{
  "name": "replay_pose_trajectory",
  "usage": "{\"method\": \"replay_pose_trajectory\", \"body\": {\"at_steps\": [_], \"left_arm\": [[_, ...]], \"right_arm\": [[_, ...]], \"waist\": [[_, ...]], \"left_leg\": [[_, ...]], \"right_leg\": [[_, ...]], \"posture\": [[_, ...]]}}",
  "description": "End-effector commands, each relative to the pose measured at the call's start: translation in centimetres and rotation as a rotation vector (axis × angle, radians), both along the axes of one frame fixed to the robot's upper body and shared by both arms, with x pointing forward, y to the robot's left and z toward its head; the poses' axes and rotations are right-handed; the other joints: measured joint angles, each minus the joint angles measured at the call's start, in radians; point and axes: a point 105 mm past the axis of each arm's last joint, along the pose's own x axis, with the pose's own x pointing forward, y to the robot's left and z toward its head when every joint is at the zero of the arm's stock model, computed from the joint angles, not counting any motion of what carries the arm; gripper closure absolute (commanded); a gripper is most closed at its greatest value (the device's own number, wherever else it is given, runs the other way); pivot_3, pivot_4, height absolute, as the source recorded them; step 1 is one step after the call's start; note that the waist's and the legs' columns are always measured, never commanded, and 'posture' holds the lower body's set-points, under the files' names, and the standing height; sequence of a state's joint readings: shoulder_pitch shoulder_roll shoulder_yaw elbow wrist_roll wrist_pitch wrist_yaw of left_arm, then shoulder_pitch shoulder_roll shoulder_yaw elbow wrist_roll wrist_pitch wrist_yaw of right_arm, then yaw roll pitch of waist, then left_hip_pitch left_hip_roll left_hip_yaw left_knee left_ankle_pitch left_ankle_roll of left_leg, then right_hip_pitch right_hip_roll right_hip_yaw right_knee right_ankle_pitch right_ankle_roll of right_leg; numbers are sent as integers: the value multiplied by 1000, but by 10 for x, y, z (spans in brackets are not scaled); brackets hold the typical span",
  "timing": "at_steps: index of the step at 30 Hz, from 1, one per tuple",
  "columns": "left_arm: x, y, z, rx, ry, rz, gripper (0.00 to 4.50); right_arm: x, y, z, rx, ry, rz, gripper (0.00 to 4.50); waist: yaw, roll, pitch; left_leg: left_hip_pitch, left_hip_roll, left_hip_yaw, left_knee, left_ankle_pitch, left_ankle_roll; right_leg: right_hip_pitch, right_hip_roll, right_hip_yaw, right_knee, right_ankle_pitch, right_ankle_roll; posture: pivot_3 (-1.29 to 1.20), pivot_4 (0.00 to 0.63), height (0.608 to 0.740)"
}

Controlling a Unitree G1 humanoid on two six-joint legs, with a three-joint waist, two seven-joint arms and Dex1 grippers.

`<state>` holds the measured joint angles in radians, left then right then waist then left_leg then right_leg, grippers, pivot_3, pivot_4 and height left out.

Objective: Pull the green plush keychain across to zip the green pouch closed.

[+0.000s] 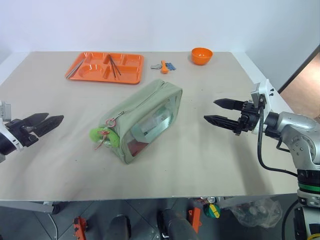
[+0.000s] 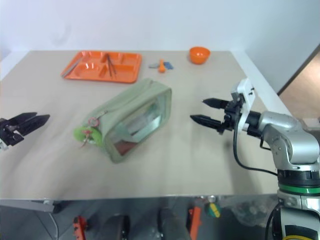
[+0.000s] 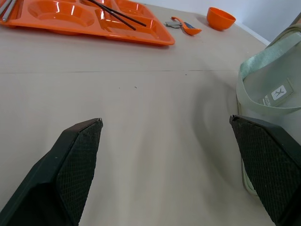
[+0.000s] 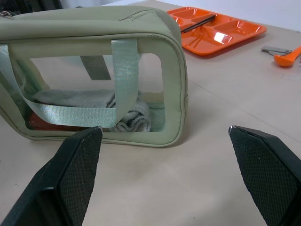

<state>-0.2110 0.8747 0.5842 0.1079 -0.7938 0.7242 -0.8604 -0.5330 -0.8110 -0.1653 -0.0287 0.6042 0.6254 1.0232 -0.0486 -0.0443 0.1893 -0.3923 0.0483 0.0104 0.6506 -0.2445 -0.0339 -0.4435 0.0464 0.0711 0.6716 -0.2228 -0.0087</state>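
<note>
Left tool: fingers apart, nothing between them, held above the desk at its left edge, tips pointing right toward the green pouch. Well apart from the pouch; bare desk surface lies between. In the left wrist view the pouch's end panel with a small white label sits just beyond one finger.

Right tool: fingers apart, empty, held above the right part of the desk, tips pointing left at the pouch's clear side window. A gap of bare desk separates it from the pouch. The right wrist view looks straight at that window: folded pale cloth and something reddish lie inside, and a green webbing strap crosses the window.

Green pouch: lies near the desk's middle, set diagonally, one end toward the near left and the other toward the far right. Zipper runs along the top.

Green plush keychain: hangs at the pouch's near-left end, touching the fabric, with reddish string and a metal ring joining it up toward the zipper line. Neither tool touches it.

Far side of the desk: orange tray at the far left with dark sticks and a metal utensil in its compartments; orange spoon beside small blue-grey items to its right; orange bowl farther right.
</note>
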Motion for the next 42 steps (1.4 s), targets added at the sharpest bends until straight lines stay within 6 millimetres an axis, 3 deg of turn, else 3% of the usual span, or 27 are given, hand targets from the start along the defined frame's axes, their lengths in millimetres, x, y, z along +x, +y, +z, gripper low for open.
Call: {"method": "replay_pose_trajectory", "body": {"at_steps": [1,6,9,14,20,24,28,32,39,42], "left_arm": [[-3,-9,11,33,-32,-59,0],[-8,-23,21,85,-48,-162,0],[-5,-26,33,104,-91,-184,0],[-6,-46,74,120,-194,-319,0],[-16,-81,112,178,-269,-534,0],[-21,-100,118,200,-284,-641,0],[-25,-115,120,200,-294,-718,0],[-27,-123,118,191,-294,-748,0],[-23,-127,108,184,-288,-729,0],[-24,-129,106,177,-288,-730,0]], "right_arm": [[-5,5,13,-26,-61,24,39],[-7,13,16,-89,-92,66,39],[-2,18,34,-88,-154,70,39],[-6,42,72,-223,-287,237,39],[-11,75,89,-425,-404,493,39],[-5,99,83,-556,-461,622,39],[14,118,73,-682,-526,654,39],[26,134,70,-737,-574,678,39],[25,149,53,-784,-593,769,39],[24,153,41,-800,-585,802,739]], "waist": [[0,0,0],[0,0,0],[-1,0,0],[0,1,1],[-1,1,1],[-3,1,1],[0,1,1],[0,1,1],[-1,1,1],[-1,1,1]], "left_leg": [[0,0,0,0,0,0],[0,0,0,0,0,0],[0,0,1,0,0,0],[0,0,1,1,0,0],[0,0,1,1,-1,1],[0,0,1,1,-2,3],[-1,0,1,2,-2,3],[-1,0,1,4,-2,2],[0,0,0,5,-2,2],[0,0,-1,5,-2,2]], "right_leg": [[0,0,0,0,0,0],[0,0,0,0,0,0],[0,0,0,0,0,0],[-1,1,0,1,1,0],[-1,1,0,1,0,0],[-1,1,0,1,-1,-1],[-1,1,0,3,-1,-1],[-2,1,0,5,-1,-1],[-2,0,0,9,-1,-5],[-2,0,0,10,-1,-5]], "posture": [[0,150,740],[0,150,740],[0,150,740],[0,150,740],[0,150,740],[0,150,740],[0,150,740],[0,150,740],[0,150,740],[0,150,740]]}}
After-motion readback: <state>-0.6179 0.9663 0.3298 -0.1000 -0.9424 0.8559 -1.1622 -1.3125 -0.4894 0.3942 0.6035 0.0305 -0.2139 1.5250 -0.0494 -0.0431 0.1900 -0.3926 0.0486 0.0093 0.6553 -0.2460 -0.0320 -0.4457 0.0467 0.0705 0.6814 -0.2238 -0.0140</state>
